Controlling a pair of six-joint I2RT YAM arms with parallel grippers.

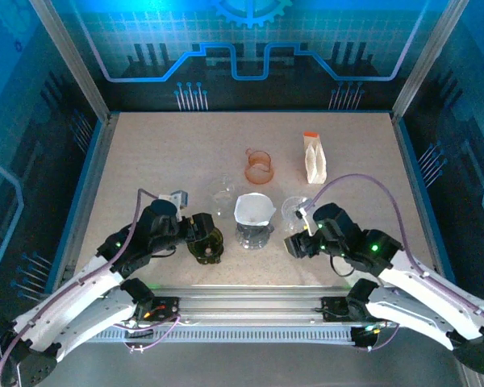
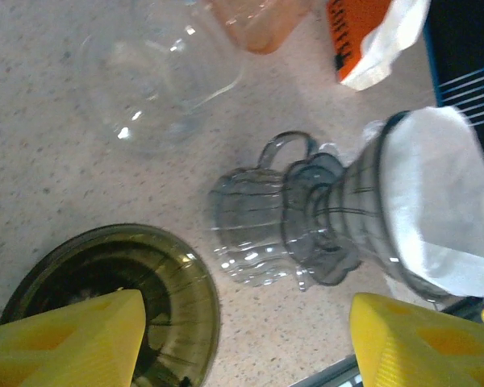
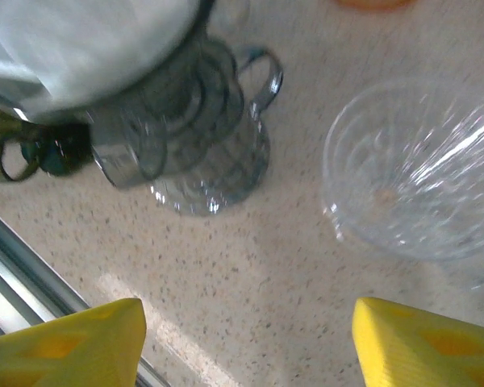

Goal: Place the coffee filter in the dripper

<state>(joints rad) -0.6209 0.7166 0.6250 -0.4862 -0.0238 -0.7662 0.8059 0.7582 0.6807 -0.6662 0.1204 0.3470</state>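
- On the speckled beige tabletop (image 1: pixel 145 161), near its centre: white paper coffee filter (image 1: pixel 253 208) (image 2: pixel 436 201) (image 3: pixel 81 40). Sits opened out inside the cone of the dripper, rim standing a little above the cone's edge.
- Smoky grey translucent dripper (image 1: pixel 255 226) (image 2: pixel 363 197) (image 3: pixel 157 121): stands upright with its scalloped base on the mouth of the server.
- Clear ribbed glass server with a loop handle (image 1: pixel 254 239) (image 2: pixel 250 234) (image 3: pixel 218 173): rests on the table, between the two grippers, touching neither.
- Left gripper (image 1: pixel 203 236) (image 2: pixel 242 347): yellow fingers (image 2: pixel 73 339) spread wide, grasping nothing; hangs just left of the server, one finger over the olive dish.
- Olive-green round glass dish (image 1: pixel 206 248) (image 2: pixel 105 290): lies on the table beneath the left gripper, beside the server.
- Right gripper (image 1: pixel 297 244) (image 3: pixel 246 347): released, jaws apart and empty above bare tabletop, near the server's right side.
- Clear glass cone-shaped bowl (image 1: pixel 294 210) (image 3: pixel 411 169): stands just right of the dripper, apart from it.
- Second clear glass bowl (image 1: pixel 224 197) (image 2: pixel 153 81): stands just left of the dripper, behind the olive dish.
- Orange translucent plastic cup (image 1: pixel 258 165) (image 2: pixel 254 20): stands farther back, behind the dripper.
- White packet with an orange label (image 1: pixel 313 157) (image 2: pixel 371 40): stands upright to the right of the orange cup.
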